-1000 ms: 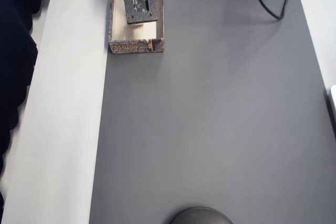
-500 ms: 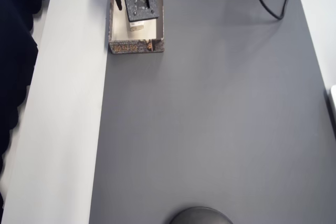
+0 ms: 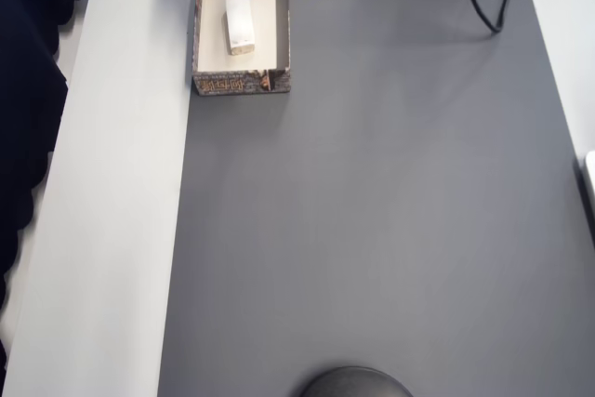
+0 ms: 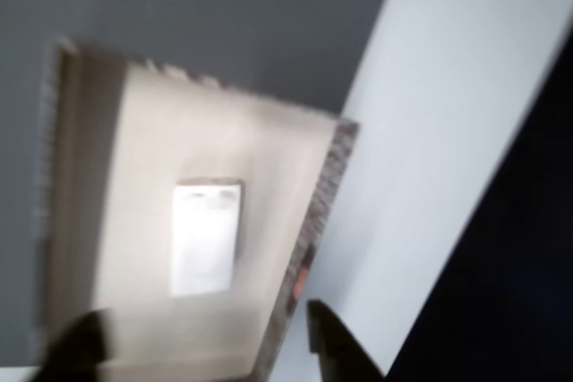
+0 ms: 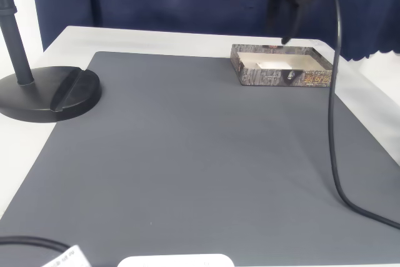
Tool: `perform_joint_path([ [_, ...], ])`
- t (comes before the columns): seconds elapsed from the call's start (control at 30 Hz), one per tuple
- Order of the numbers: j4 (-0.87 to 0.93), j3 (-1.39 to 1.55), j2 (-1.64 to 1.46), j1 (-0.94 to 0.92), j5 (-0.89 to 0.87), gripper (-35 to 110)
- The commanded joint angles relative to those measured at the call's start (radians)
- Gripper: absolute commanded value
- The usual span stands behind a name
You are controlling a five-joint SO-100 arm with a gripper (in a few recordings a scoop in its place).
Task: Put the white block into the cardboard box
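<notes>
One white block (image 3: pixel 240 24) flat inside cardboard box (image 3: pixel 198 39), gripper (image 5: pixel 285 24) above, parted

Desk (image 3: pixel 112 230): white, covered by a grey mat (image 3: pixel 372 230).
Mat: cardboard box (image 3: pixel 241 84) set at its edge.
Desk corner: black stand base (image 5: pixel 50 95).

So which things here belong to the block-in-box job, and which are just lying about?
Job:
- white block, lying inside the box
- cardboard box
- gripper, open above the box

Lying about:
- grey mat
- black round stand base
- black cable
</notes>
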State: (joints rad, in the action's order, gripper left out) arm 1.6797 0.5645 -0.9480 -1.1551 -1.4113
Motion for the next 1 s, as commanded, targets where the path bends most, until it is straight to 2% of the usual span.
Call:
perform_joint_path([
  [0.0,0.048,0.164,-0.245,0.038,0.155,5],
  [0.1,0.043,0.330,-0.371,0.089,0.301,-2],
  [0.4,-0.029,0.830,-0.723,0.364,0.621,-2],
  [0.67,-0.215,1.249,-0.988,0.742,1.132,-2],
  [0.8,-0.262,1.345,-1.060,0.851,1.235,-2],
  [0.97,-0.287,1.454,-1.149,0.914,1.232,-2],
])
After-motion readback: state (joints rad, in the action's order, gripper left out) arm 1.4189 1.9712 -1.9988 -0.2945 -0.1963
